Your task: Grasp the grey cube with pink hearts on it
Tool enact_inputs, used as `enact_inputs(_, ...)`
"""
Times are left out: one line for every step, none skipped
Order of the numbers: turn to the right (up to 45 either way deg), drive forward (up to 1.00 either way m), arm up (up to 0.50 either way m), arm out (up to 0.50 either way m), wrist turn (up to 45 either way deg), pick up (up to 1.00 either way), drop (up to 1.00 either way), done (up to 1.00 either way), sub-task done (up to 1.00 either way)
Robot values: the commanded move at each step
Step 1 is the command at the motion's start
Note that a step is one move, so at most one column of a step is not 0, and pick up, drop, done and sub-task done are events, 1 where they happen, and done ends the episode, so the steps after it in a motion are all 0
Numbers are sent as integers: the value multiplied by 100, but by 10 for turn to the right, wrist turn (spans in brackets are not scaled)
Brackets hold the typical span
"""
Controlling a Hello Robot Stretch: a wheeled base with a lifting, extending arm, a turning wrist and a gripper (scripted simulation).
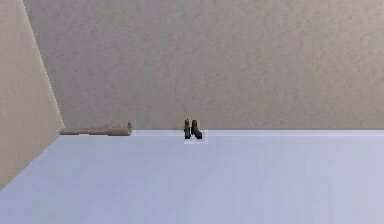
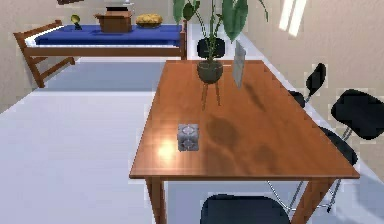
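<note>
A small grey cube with faint pinkish marks (image 2: 188, 137) stands on the brown wooden table (image 2: 260, 120), toward its near left part. A glossy reflection lies on the tabletop around it.
On the table stand a potted plant (image 2: 210, 65) and a thin, flat grey upright panel. Black chairs (image 2: 355, 112) line the right side, another chair (image 2: 243, 210) sits at the near edge. A blue bed (image 2: 105, 38) stands far left. In the forward view, a brown bat-like object (image 1: 100, 130) and a small dark item (image 1: 193, 129) lie by the wall.
</note>
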Motion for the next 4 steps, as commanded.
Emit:
enact_inputs(0,0,34,0,0,0,0,0,0)
enact_inputs(0,0,0,42,0,0,0,0,0)
enact_inputs(0,0,0,0,450,0,0,0,0)
enact_inputs(0,0,0,0,450,0,0,0,0)
